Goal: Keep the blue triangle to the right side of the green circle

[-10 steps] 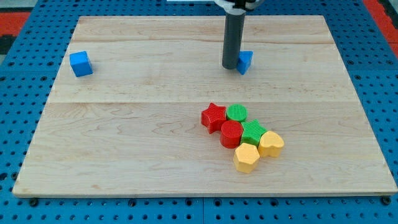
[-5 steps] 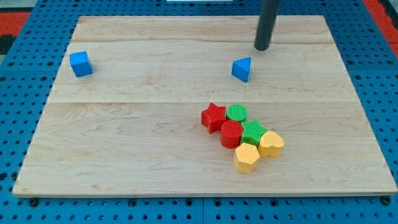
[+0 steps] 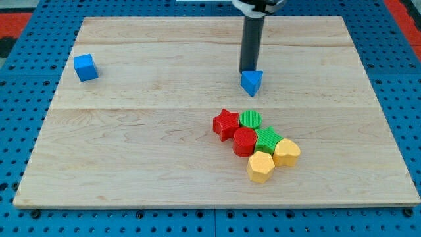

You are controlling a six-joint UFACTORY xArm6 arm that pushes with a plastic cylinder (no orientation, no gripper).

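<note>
While the yellow blocks sit nearest, the green circle lies just behind in the bunch. Farther back stands the blue triangle, small and pointy, about straight above it. My tip touches its back edge; this rod has nothing that opens or shuts.

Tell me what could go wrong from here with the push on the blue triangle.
My tip sits at the top edge of the blue triangle, which lies above the green circle, not to its right. A straight downward push would likely ram the triangle into the circle and the red star and scatter the tight cluster. The triangle's slanted faces could also let it twist off my tip.
</note>
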